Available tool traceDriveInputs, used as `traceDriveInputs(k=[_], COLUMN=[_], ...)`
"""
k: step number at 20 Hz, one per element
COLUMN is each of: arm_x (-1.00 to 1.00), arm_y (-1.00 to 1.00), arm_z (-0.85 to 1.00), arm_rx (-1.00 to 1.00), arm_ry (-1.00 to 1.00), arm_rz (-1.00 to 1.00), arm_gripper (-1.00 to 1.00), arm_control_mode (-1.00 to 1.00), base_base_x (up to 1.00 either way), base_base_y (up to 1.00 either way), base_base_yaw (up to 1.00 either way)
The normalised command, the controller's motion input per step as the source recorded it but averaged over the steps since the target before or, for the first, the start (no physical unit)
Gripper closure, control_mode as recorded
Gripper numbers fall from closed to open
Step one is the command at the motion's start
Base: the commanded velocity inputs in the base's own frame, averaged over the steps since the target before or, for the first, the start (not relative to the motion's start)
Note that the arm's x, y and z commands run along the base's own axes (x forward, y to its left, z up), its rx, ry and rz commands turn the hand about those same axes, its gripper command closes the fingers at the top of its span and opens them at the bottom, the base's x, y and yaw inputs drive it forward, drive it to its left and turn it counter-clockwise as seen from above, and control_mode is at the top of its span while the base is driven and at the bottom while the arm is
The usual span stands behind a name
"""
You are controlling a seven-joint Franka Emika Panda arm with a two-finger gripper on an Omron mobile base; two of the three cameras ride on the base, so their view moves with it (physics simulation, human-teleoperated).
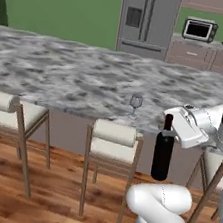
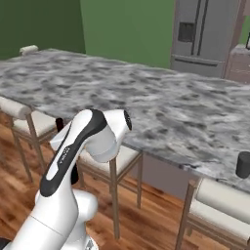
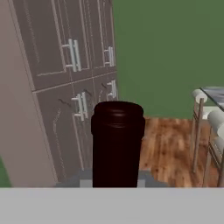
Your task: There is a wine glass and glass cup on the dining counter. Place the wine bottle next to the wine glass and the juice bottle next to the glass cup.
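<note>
stools: along the near side of the surface | wine glass: upright near surface edge | wine bottle: upright, off the floor before the surface, right of the glass | tool: clamped on wine bottle neck | cup: on surface, far right

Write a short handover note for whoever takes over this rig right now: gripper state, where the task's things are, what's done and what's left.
Gripper: shut on the wine bottle, gripping its neck; the bottle hangs upright in the air, off the near edge of the dining counter, above the stools.
Wine glass: standing near the counter's near edge, just left of the held bottle in the left base view.
Glass cup: near the same edge, further to the robot's right.
Juice bottle: not seen from here.
Done: wine bottle picked up.
Left: set it down beside the wine glass, then fetch the juice bottle and stand it by the glass cup.
</note>
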Motion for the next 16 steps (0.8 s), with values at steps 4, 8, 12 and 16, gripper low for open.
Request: traceDriveInputs(k=[4, 8, 12, 16], arm_x=[0.0, 0.0, 0.0, 0.0], arm_y=[0.0, 0.0, 0.0, 0.0], arm_z=[0.0, 0.0, 0.0, 0.0], arm_rx=[0.0, 0.0, 0.0, 0.0], arm_ry=[0.0, 0.0, 0.0, 0.0], arm_rz=[0.0, 0.0, 0.0, 0.0], arm_gripper=[1.0, 1.0, 1.0, 1.0], arm_control_mode=[1.0, 1.0, 1.0, 1.0], base_base_x=[0.59, 0.66, 0.68, 0.57], base_base_y=[0.38, 0.39, 0.39, 0.48], base_base_yaw=[-0.51, -0.43, -0.4, -0.36])
